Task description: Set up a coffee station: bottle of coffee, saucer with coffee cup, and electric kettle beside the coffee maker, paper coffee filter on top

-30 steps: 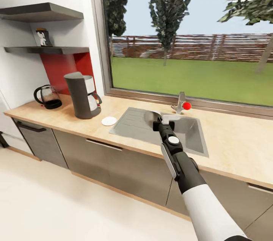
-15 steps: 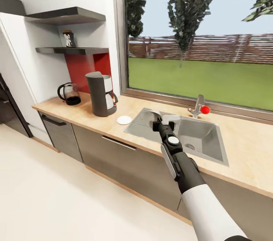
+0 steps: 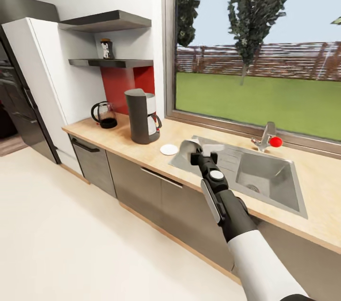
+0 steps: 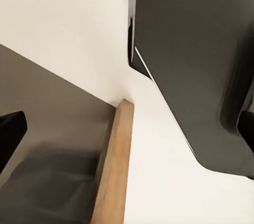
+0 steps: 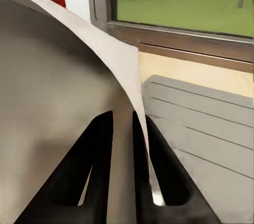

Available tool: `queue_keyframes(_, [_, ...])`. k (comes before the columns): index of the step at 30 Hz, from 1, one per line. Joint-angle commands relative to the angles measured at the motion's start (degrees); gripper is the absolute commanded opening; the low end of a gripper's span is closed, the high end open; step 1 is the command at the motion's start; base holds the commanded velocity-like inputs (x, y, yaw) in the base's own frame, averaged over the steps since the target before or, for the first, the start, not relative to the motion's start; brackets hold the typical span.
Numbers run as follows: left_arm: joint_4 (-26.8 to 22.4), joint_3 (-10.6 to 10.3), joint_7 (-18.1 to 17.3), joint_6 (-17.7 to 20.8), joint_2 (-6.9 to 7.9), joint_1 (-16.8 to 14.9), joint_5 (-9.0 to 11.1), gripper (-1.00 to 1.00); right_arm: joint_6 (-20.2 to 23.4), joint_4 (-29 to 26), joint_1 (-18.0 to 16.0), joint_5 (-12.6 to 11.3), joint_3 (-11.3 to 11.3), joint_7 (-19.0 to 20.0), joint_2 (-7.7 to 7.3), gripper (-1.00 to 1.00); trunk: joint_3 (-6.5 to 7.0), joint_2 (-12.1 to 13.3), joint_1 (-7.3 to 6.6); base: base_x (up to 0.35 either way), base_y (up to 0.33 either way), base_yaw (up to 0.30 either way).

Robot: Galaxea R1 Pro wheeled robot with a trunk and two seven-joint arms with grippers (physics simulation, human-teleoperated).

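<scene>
- Your right gripper (image 3: 198, 150) was pinching the paper coffee filter (image 3: 188, 148); in the right wrist view both dark fingers (image 5: 90, 168) sat pressed against one thin fold of the white paper (image 5: 63, 102), which curved up and away from them.
- That hold looked slight, a nip on the edge of a floppy cone, so you needed to carry it slowly and level to keep the paper from slipping or folding over.
- In the head view the filter hung over the draining side of the sink (image 3: 265, 175), with the saucer (image 3: 169, 149) just beside it on the wood.
- The coffee maker (image 3: 142, 116) stood upright past the saucer, its flat lid well above the height of your gripper, so the job called for raising the arm first and then coming over the lid from above, not sliding in from the side.
- You should have let go only with the cone resting on the lid.
- The electric kettle (image 3: 105, 115) sat near the machine on its far side, and the bottle of coffee (image 3: 107, 49) was on the kitchen shelf (image 3: 111, 62) above.
- I could not tell how your left gripper's jaws stood; its wrist view gave blurred dark shapes, a pale floor and a wooden strip (image 4: 114, 166).
</scene>
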Motion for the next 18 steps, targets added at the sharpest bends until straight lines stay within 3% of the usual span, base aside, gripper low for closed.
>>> queue_keyframes(1, [-0.01,0.47,0.15,-0.2,0.0,-0.01,-0.52,1.0,2.96,-0.17,-0.05,-1.01,0.09,-0.26,-0.02,-1.0,-0.11,-0.12,0.03,0.111,0.0,0.012])
queue_keyframes(5, [0.09,0.52,0.12,-0.28,0.12,0.07,-0.54,1.0,16.5,-5.35,-0.11,-4.31,-0.01,-0.18,0.06,-1.0,-0.11,-0.12,0.03,0.277,0.0,0.003])
queue_keyframes(9, [0.15,0.51,0.08,-0.29,0.02,0.08,-0.67,1.0,25.27,-9.3,-0.97,-7.39,-0.06,-0.16,0.07,-1.0,-0.11,-0.12,0.03,0.24,0.0,0.0])
queue_keyframes(14, [0.17,0.18,0.08,-0.3,-0.19,0.08,-0.86,1.0,39.02,-10.97,-9.06,-14.8,-0.24,-0.28,0.0,-1.0,-0.11,-0.12,0.03,0.046,0.0,0.0])
queue_keyframes(18, [0.17,0.09,0.08,-0.3,-0.21,0.08,-0.89,1.0,41.69,-11.0,-12.26,-18.18,-0.39,-0.38,-0.08,-1.0,-0.11,-0.12,0.03,0.005,0.0,0.0])
